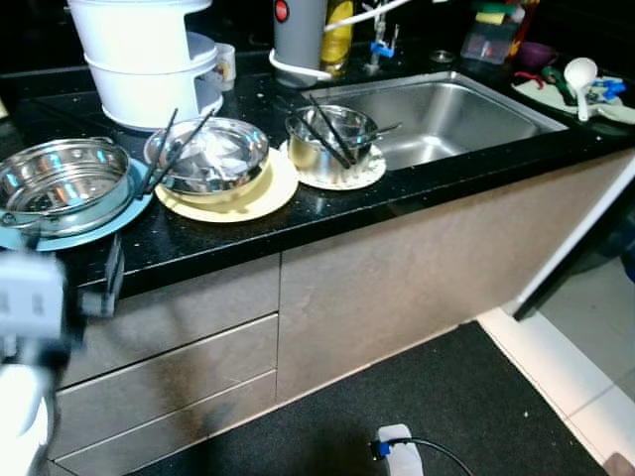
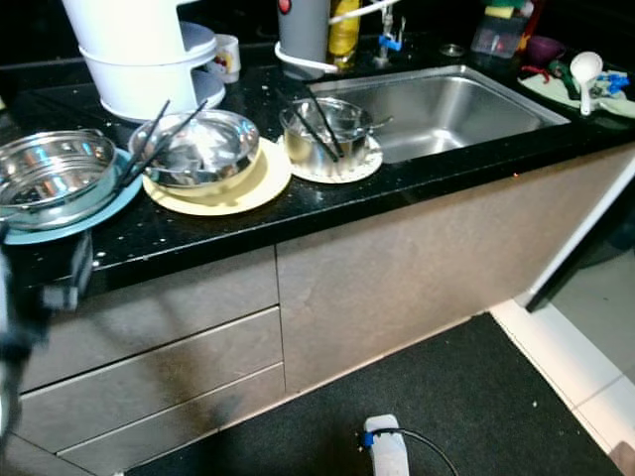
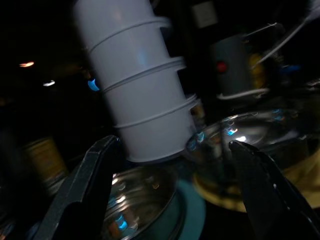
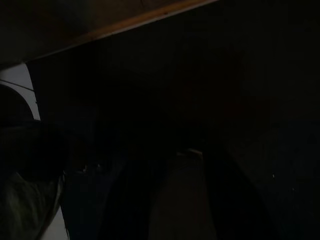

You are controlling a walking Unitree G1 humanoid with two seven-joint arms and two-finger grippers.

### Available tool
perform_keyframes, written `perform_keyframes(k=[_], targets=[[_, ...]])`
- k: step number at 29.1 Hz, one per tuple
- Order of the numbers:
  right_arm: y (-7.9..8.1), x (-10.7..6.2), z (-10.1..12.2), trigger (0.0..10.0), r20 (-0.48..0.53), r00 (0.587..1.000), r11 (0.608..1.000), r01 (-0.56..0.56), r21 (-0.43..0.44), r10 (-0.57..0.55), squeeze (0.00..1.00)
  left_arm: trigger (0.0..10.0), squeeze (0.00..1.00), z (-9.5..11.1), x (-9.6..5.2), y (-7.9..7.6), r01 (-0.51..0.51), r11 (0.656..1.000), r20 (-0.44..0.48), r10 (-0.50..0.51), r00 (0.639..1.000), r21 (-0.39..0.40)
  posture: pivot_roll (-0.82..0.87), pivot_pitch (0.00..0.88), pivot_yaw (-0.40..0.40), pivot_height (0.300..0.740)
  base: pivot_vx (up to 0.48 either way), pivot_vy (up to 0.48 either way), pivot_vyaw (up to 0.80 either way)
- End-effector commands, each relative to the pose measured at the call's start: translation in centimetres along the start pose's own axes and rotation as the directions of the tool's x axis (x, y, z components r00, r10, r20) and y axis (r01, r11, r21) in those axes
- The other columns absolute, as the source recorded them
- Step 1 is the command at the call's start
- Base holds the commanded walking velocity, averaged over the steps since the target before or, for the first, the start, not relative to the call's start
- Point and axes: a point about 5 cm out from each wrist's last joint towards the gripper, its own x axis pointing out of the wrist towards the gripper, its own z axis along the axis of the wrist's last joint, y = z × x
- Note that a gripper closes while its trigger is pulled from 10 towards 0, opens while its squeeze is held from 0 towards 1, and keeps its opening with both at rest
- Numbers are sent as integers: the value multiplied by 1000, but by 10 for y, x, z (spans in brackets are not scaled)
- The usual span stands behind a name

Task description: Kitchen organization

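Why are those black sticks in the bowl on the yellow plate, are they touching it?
Touching. In the left eye view the chopsticks lean on the steel bowl's rim.

Three steel bowls [image 1: 208, 154] on plates, black counter [image 1: 327, 213]; sink [image 1: 437, 114] right.

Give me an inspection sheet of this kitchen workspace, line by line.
Surface: black speckled counter with a steel sink.
Job's things: three steel bowls on plates: teal plate, yellow plate, white plate; chopsticks in two.
Clutter: white stacked steamer, grey appliance, white ladle.
Grippers: left end effector open, facing the steamer; right not made out.
Cables: black cable on the right arm.
Surroundings: dark mat, drawers.
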Motion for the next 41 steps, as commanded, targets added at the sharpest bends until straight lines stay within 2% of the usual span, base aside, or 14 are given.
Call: perform_keyframes(k=[1, 6, 10, 12, 15, 16, 20, 23, 24, 25, 26, 29, 34, 41], targets=[[0, -2, -11, 10000, -38, 999, 1000, 2, 4, -2, 0, 10000, 0, -1, 12, 4, 105, 994, -27, -105, 994, 6, -4, 157, -64, 740, 0, 0, 0], [0, -3, -12, 10000, -38, 999, 1000, 3, 8, -3, 0, 10000, 0, -5, 28, 12, 334, 937, -147, -317, 937, 105, -7, 154, -63, 740, 0, 0, 0], [0, -3, -12, 10000, -38, 999, 1000, 3, 9, -3, 0, 10000, 0, -11, 33, 14, 424, 890, -231, -383, 894, 166, -8, 154, -62, 740, 0, 0, 0], [-1, -3, -11, 10000, -36, 999, 1000, 4, 8, -4, 0, 10000, 0, -15, 49, 26, 470, 847, -326, -383, 864, 248, -11, 153, -62, 740, 0, 0, 0], [-2, -3, -10, 10000, -35, 999, 1000, 7, 9, -7, 0, 10000, 0, -16, 54, 31, 519, 823, -368, -421, 829, 229, -17, 149, -57, 740, 0, 0, 0], [-2, -3, -11, 10000, -35, 999, 1000, 7, 10, -7, 0, 10000, 1000, -16, 54, 33, 527, 817, -377, -423, 824, 235, -16, 147, -59, 740, 0, 0, 0], [-3, -3, -12, 10000, -39, 999, 1000, 8, 8, -7, 0, 10000, 1000, -20, 57, 42, 539, 802, -437, -401, 805, 258, -16, 147, -59, 740, 0, 0, 0], [-2, -3, -13, 10000, -41, 999, 1000, 5, 7, -5, 0, 10000, 1000, -27, 58, 48, 523, 817, -472, -371, 799, 243, -12, 142, -63, 740, 0, 0, 0], [-1, -3, -13, 10000, -41, 999, 1000, 3, 6, -3, 0, 10000, 463, -38, 58, 52, 506, 834, -514, -342, 787, 220, -13, 141, -63, 740, 0, 0, 0], [-1, -3, -13, 10000, -41, 999, 1000, 3, 6, -3, 0, 10000, 463, -38, 58, 52, 506, 834, -514, -342, 787, 220, -13, 141, -63, 740, 0, 0, 0], [0, -3, -11, 10000, -39, 999, 1000, 1, 6, -1, 0, 10000, 0, -45, 59, 54, 513, 830, -544, -333, 770, 218, -15, 142, -61, 740, 0, 0, 0], [0, -2, -10, 10000, -35, 999, 1000, 2, 8, -2, 0, 10000, 0, -48, 59, 55, 514, 835, -558, -336, 759, 196, -18, 143, -57, 740, 0, 0, 0], [-1, -3, -10, 10000, -33, 999, 1000, 6, 12, -6, 0, 10000, 0, -50, 55, 59, 586, 799, -613, -396, 684, 137, -19, 145, -57, 740, 0, 0, 0], [-2, -3, -12, 10000, -39, 999, 1000, 4, 11, -4, 0, 10000, 0, -42, 57, 77, 578, 800, -631, -367, 684, 161, -15, 149, -63, 740, 0, 0, 0]])
